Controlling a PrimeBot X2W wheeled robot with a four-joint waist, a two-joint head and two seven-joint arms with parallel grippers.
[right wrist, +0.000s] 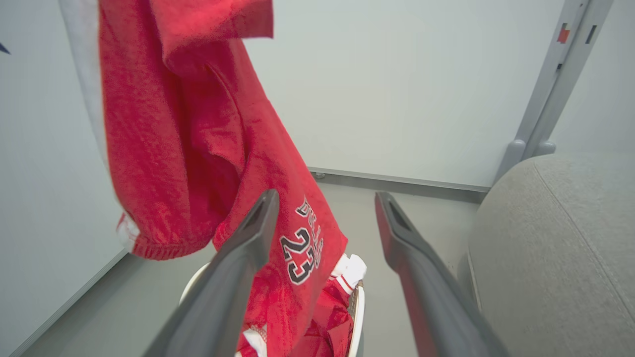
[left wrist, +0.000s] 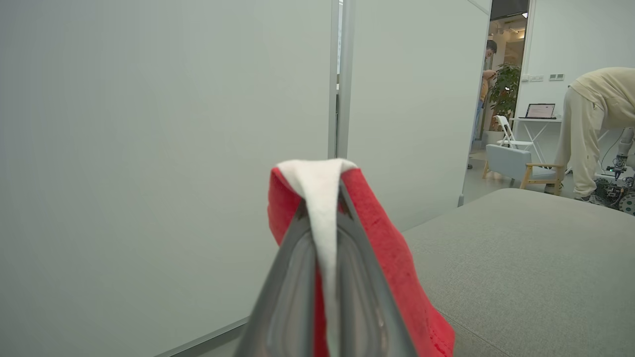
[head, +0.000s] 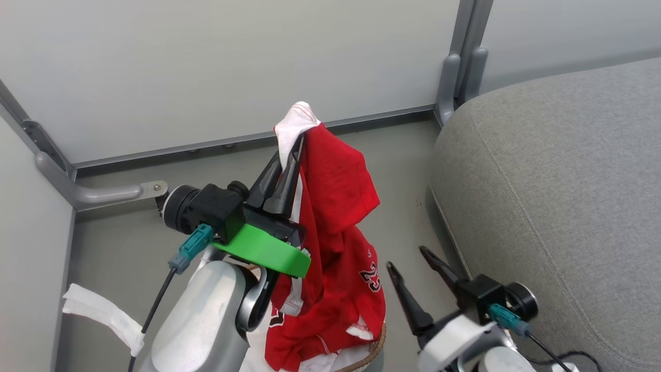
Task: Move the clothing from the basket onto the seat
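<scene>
my left pincer (head: 298, 140), mid-frame, clamps the clothing (head: 335, 206) by its white edge; the tail sits in the basket (head: 378, 345) at bottom. swinging to the seat (head: 557, 181) at right, the thin pinch could slip, or the tail could drag the basket. my right pincer (head: 406, 257) gapes, empty.

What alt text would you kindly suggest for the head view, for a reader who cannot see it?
The left tool, shut on a white-trimmed edge of the red clothing, holds it up so it hangs down to the basket at the bottom edge. The right tool is open at lower right, beside the grey seat.
</scene>
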